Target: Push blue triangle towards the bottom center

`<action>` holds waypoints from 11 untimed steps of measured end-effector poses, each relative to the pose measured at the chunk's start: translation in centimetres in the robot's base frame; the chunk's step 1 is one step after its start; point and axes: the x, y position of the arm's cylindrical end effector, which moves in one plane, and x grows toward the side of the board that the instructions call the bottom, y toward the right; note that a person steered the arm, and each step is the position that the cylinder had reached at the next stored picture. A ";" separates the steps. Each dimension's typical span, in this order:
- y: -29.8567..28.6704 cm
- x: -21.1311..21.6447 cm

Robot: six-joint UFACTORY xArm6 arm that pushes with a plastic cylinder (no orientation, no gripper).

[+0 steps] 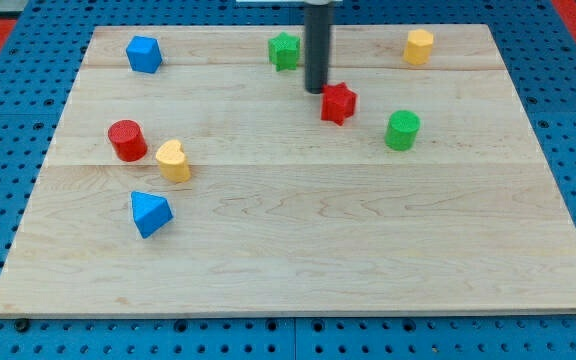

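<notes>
My tip (315, 90) sits near the view's top centre of the worktop (298, 250), just beside the red star-shaped block (338, 103) on its left and below-right of the green star-shaped block (284, 50); whether it actually touches the red one I cannot tell. There is no gripper on this arm to be open or closed, only the straight rod, so everything must be done by shoving from the side. The blue triangle (150, 213) lies well apart from my tip, toward the view's lower left, with the yellow heart-shaped block (173, 160) just above it and the red cylinder (126, 140) beside that. Since the target is the bottom centre, the triangle needs to travel rightward and slightly down, which I judge means my tip should come round to its upper-left side before pushing (approaching from where I now stand would drive it the wrong way). The yellow heart and red cylinder crowd that approach, so a careless path could knock them along. The blue cube-like block (143, 54), the yellow block (419, 46) at the upper right and the green cylinder (402, 130) stand clear of the route. The push has not yet begun.
</notes>
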 end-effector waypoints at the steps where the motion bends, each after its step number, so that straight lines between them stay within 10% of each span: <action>1: 6.8 0.4; 3: 10.7 4.7; 6: -2.7 12.3; 9: -5.1 2.0; 11: 4.5 4.8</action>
